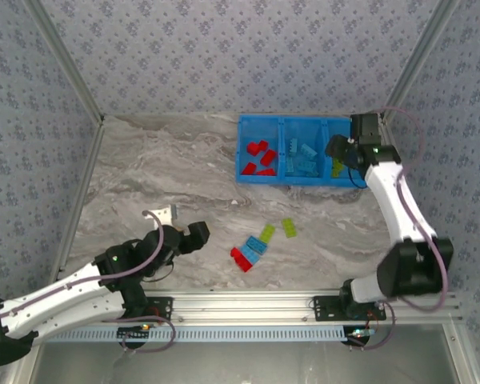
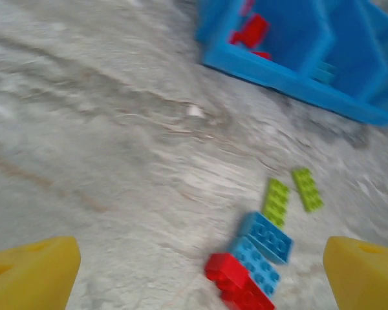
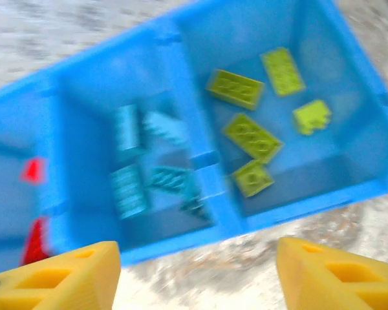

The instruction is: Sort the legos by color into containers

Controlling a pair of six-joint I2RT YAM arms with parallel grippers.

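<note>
The blue bin (image 1: 243, 136) at the back right has three containers: red legos (image 1: 258, 158) on the left, light blue legos (image 1: 302, 158) in the middle, lime legos (image 1: 337, 166) on the right. On the table lie two red legos (image 2: 239, 281), two light blue legos (image 2: 265, 236) and two lime legos (image 2: 276, 201). My left gripper (image 2: 200, 284) is open and empty, well above the table to the left of that cluster. Open with nothing between its fingers, my right gripper (image 3: 197, 278) hangs over the bin's (image 3: 246, 226) front wall, with lime legos (image 3: 252, 139) below in the right container.
The loose legos (image 1: 260, 244) lie in the middle front of the marble table, between the arms. Patterned walls with metal frame posts close the table on three sides, and an aluminium rail (image 1: 248, 304) runs along the near edge.
</note>
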